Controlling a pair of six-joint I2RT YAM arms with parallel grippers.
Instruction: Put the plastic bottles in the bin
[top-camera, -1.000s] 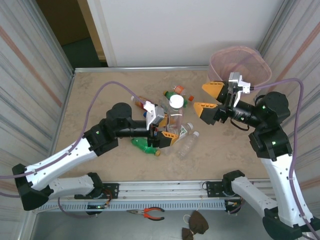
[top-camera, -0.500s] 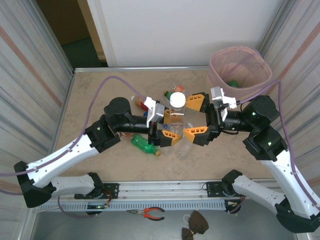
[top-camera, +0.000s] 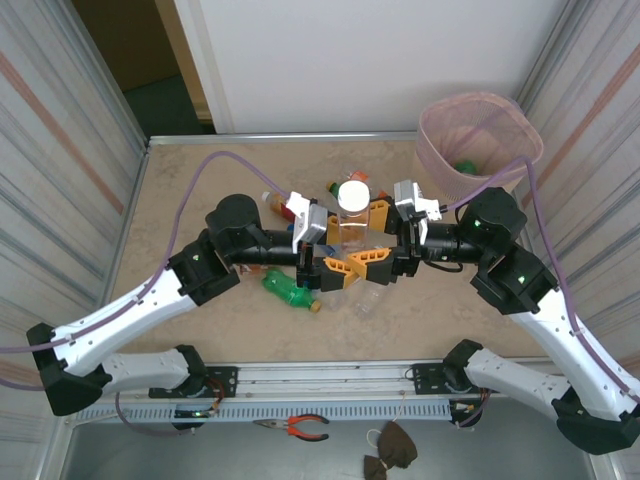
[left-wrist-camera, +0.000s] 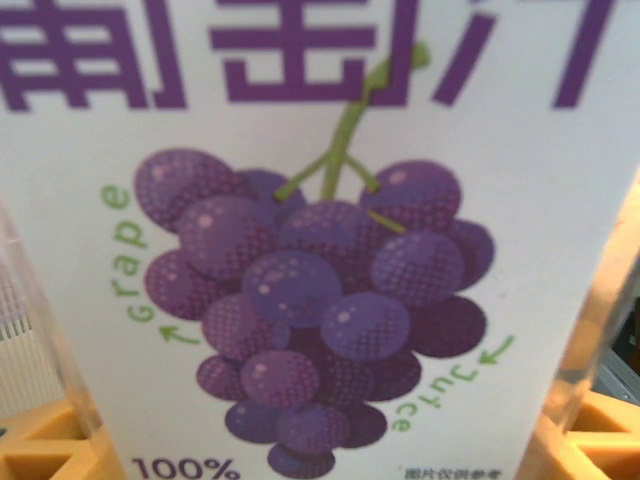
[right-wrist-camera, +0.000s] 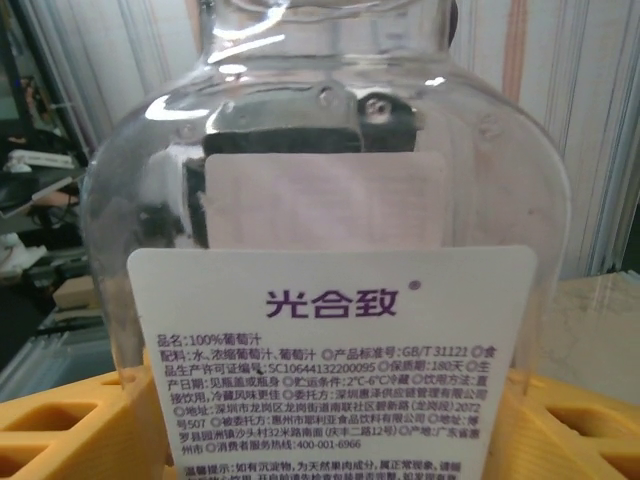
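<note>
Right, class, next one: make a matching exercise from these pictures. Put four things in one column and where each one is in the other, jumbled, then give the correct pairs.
Things
1. grape juice bottle
2. green bottle nearest the bases
3. bin
4. pliers

Places
a. lying on the table beside the left arm
b. at the table's far right corner
c. upright between the left gripper and the right gripper
d. past the table's near edge

Pairs: 1-c, 2-a, 3-b, 4-d
</note>
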